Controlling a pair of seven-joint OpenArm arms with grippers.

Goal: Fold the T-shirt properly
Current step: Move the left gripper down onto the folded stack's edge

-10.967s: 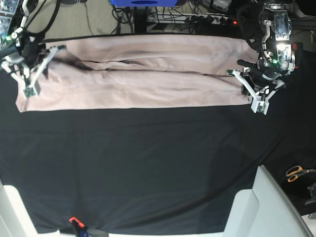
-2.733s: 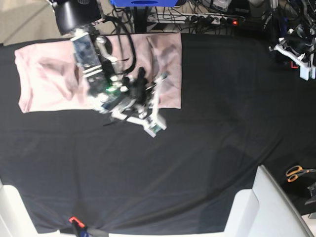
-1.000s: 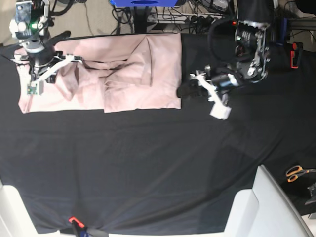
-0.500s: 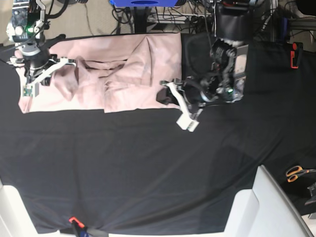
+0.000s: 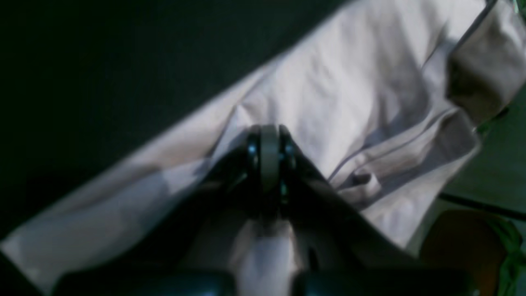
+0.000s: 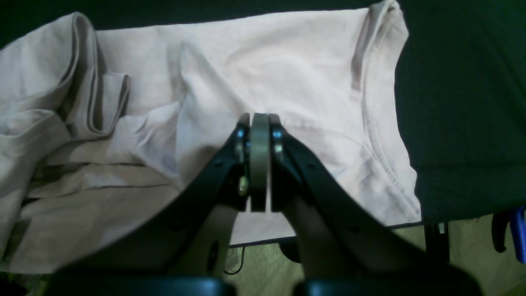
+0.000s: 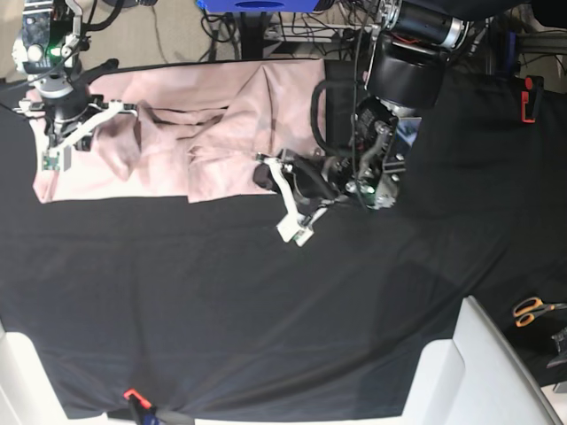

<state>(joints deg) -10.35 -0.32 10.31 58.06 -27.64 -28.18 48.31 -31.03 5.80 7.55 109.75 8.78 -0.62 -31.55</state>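
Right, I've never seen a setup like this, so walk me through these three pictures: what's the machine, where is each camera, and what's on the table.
It is a robot with two arms, each ending in a pincer. One picture looks down from above on a table with a black tablecloth. The other two come from cameras on the wrists, each looking along its own pincer.

A pale pink T-shirt, partly folded and rumpled, lies along the far edge. Orange-handled scissors lie off to the side.

The left pincer is at the shirt's near right edge, the right pincer over the other end. Both are shut. Their tips sit right against the fabric, but I cannot tell whether either pinches it.
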